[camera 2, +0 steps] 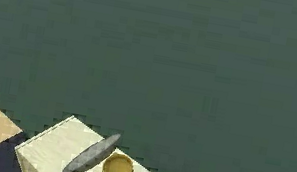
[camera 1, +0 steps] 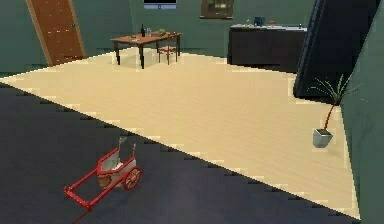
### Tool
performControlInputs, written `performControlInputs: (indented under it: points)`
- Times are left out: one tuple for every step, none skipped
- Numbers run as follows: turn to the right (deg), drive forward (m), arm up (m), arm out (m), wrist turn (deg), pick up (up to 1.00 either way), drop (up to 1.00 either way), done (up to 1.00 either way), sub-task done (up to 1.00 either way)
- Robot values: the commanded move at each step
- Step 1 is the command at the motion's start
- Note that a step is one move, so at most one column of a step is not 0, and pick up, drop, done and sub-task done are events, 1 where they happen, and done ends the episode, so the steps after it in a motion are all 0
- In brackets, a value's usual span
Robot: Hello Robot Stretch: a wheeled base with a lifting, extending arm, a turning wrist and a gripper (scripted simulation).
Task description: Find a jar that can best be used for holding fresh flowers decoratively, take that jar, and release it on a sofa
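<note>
**Forward view.** We take the wooden table (camera 1: 140,42) as our landmark. It stands far across the pale wood floor (camera 1: 200,100), with a chair (camera 1: 169,48) just beside it on the view's right. Left of the table, an orange-brown door (camera 1: 55,28) is set in the teal wall. Right of the table, a dark counter (camera 1: 265,45) runs along the same wall, and a framed picture (camera 1: 217,8) hangs above the gap between the two. Well to the right of the table and nearer to us, a potted plant (camera 1: 323,135) stands in a pale pot. Much nearer than the table, on the dark floor, is a red two-wheeled cart (camera 1: 105,178).

**Arm side view.** A pale block (camera 2: 54,149) stands against a teal wall (camera 2: 162,56). On its top sits a golden round-bodied vessel (camera 2: 118,171), with a grey flat oval thing (camera 2: 92,153) leaning just beside it. We cannot tell whether this vessel is the jar sought, or where the block lies relative to the table.

We cannot tell the state of the claw.
</note>
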Motion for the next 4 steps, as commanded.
performControlInputs:
  points:
    - [0.0,0.0,0.0,0.0,0.0,1.0,0.0,0.0,0.0]
    - [0.0,0.0,0.1,0.0,0.0,0.0,0.0,0.0,0.0]
    - [-45.0,0.0,0.0,0.0,0.0,0.0,0.0,0.0,0.0]
    - [-9.0,0.0,0.0,0.0,0.0,0.0,0.0,0.0,0.0]
